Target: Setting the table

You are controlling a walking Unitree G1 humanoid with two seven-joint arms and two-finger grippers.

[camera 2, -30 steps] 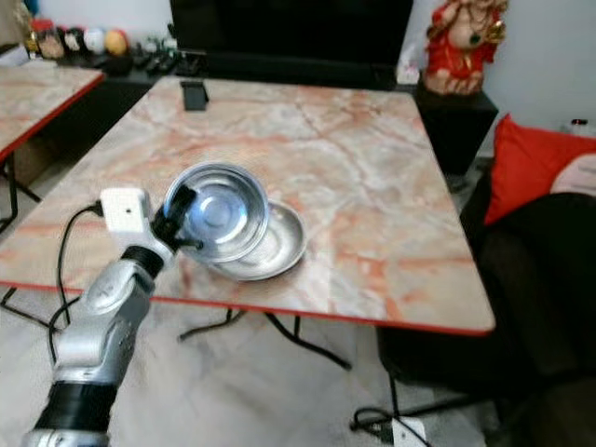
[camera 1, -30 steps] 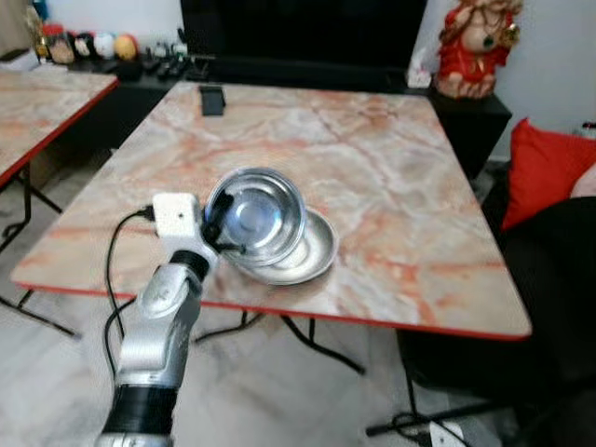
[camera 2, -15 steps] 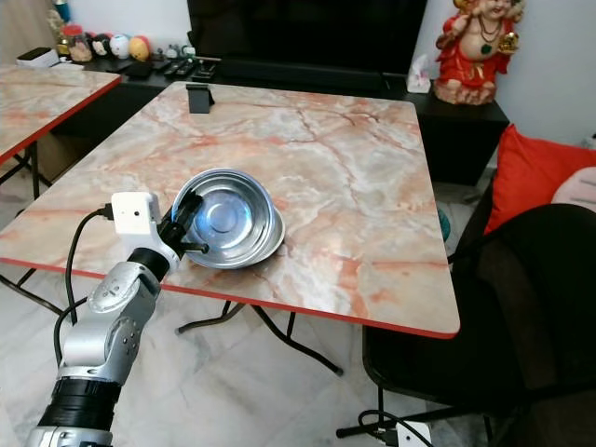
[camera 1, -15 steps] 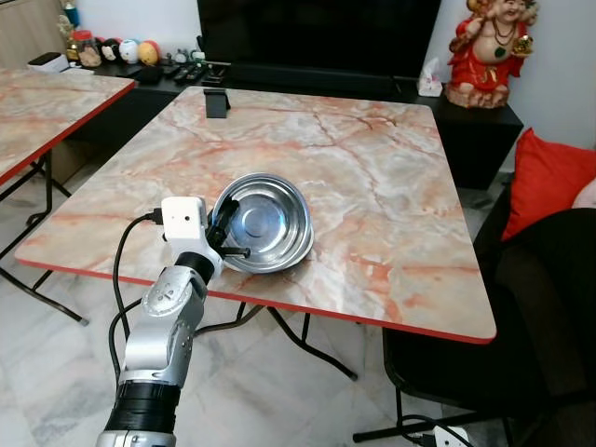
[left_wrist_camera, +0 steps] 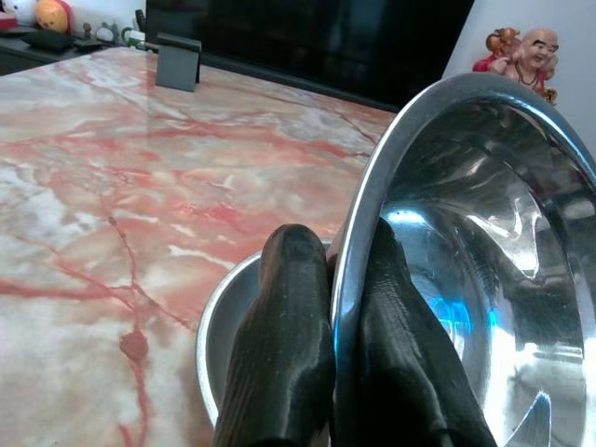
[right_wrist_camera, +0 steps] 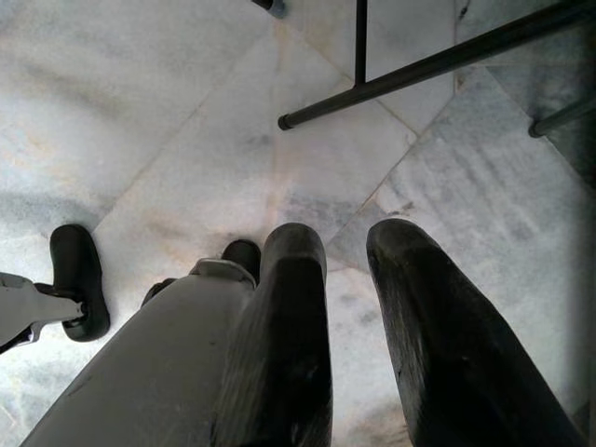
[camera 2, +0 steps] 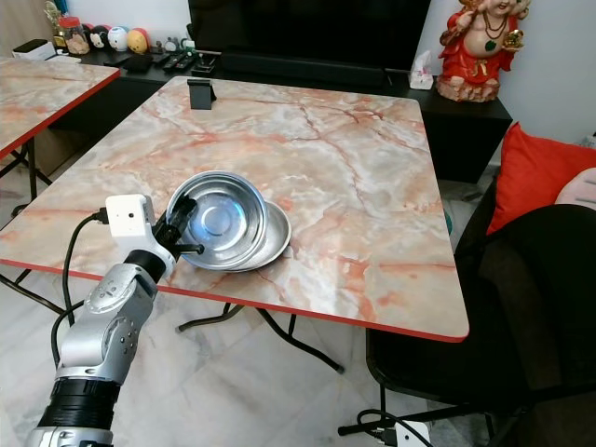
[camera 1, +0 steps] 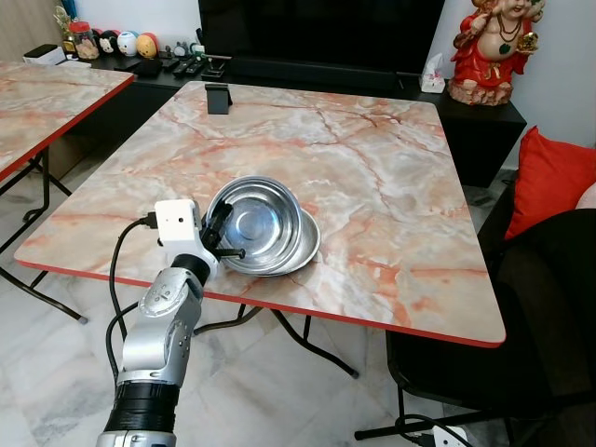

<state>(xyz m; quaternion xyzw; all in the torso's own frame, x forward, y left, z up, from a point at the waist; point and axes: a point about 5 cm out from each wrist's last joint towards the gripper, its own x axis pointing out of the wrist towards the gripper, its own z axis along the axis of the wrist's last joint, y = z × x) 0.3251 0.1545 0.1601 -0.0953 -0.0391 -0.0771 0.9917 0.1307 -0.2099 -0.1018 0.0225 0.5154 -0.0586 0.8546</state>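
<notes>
A shiny steel bowl point(camera 1: 259, 222) is tilted up over a shallow steel plate point(camera 1: 307, 248) near the front edge of the marble table point(camera 1: 372, 168). My left gripper point(camera 1: 220, 233) is shut on the steel bowl's near rim; in the left wrist view both black fingers point(left_wrist_camera: 289, 345) pinch the bowl point(left_wrist_camera: 466, 279) rim, with the plate point(left_wrist_camera: 219, 326) lying beneath. My right gripper point(right_wrist_camera: 349, 317) hangs idle over the floor, its fingers a little apart with nothing between them.
A small black stand point(camera 1: 217, 98) sits at the table's far left edge. A second marble table point(camera 1: 47, 102) is to the left. A black chair point(camera 1: 531, 307) and red cushion point(camera 1: 549, 168) are at the right. A red figurine point(camera 1: 494, 47) stands behind.
The camera has shifted. The bowl in my left gripper has tipped up slightly, so the plate under it shows again at its right side.
</notes>
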